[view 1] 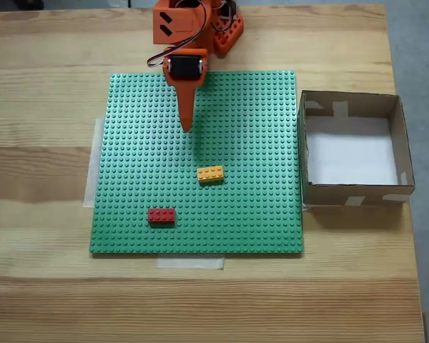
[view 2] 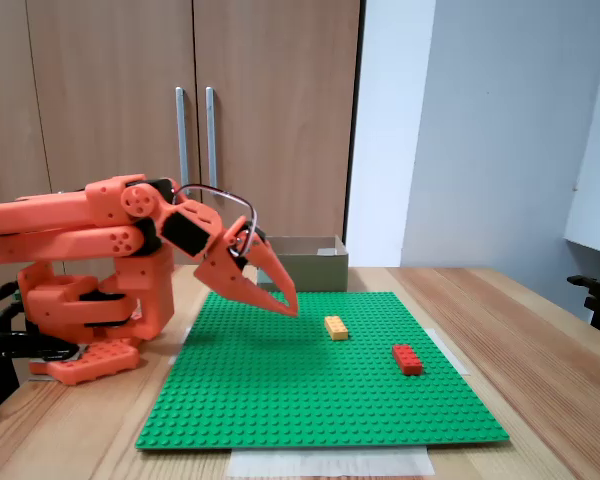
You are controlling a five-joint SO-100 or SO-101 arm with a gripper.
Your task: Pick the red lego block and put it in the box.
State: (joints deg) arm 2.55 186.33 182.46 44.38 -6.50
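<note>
Red lego block [view 1: 161,215] (no legible writing).

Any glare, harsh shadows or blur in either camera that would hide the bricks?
In the fixed view from above, light is even, the red lego block and the orange-yellow brick are sharp, and the gripper casts a faint shadow. In the side fixed view, soft shadows, no glare; the red lego block is slightly soft.

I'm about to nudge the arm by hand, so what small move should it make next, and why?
Probably swing the end effector out over the green studded baseplate toward the small red studded plastic brick. Its tip hangs above the plate, well short of that brick, holding nothing, and the brown cardboard box holds no brick.
</note>
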